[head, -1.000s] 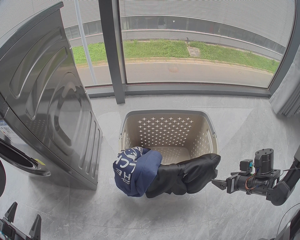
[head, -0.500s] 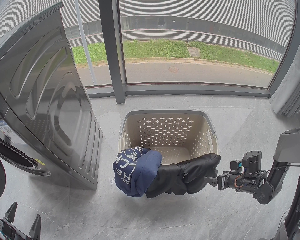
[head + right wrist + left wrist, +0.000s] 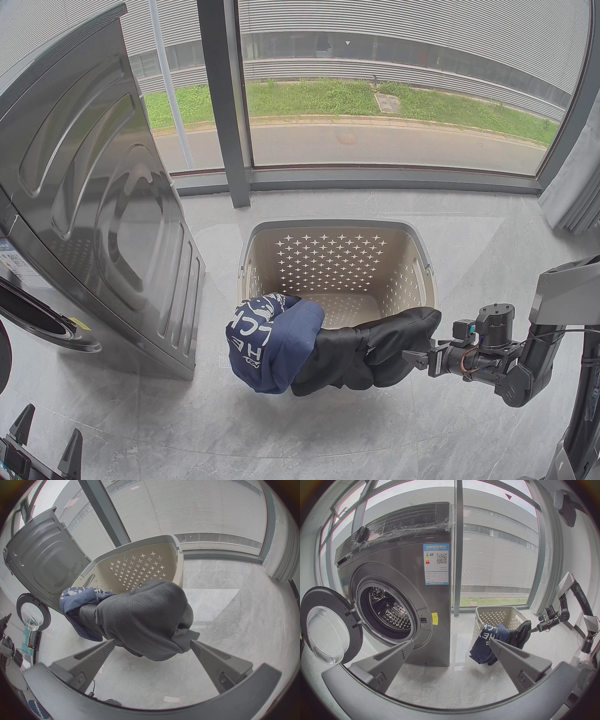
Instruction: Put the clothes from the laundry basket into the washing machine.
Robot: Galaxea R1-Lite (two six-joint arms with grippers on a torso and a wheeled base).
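Head view: right pincer (image 3: pixel 412 358), fingers apart, has moved closer to the black garment (image 3: pixel 375 350).

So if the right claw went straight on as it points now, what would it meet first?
Most likely the black perforated fabric garment draped over the rim of the beige plastic laundry basket, straight ahead of the open right claw. The gap left is unclear.

The washing machine (image 3: pixel 94 187) has a smooth metallic shell with a soft sheen, and its drum (image 3: pixel 389 612) is shiny perforated metal. The laundry basket (image 3: pixel 337 256) is matt plastic. The black garment (image 3: pixel 147 617) is matt, pin-holed mesh cloth, the navy garment (image 3: pixel 275 344) soft cloth. The floor (image 3: pixel 312 431) looks smooth and stone-like.
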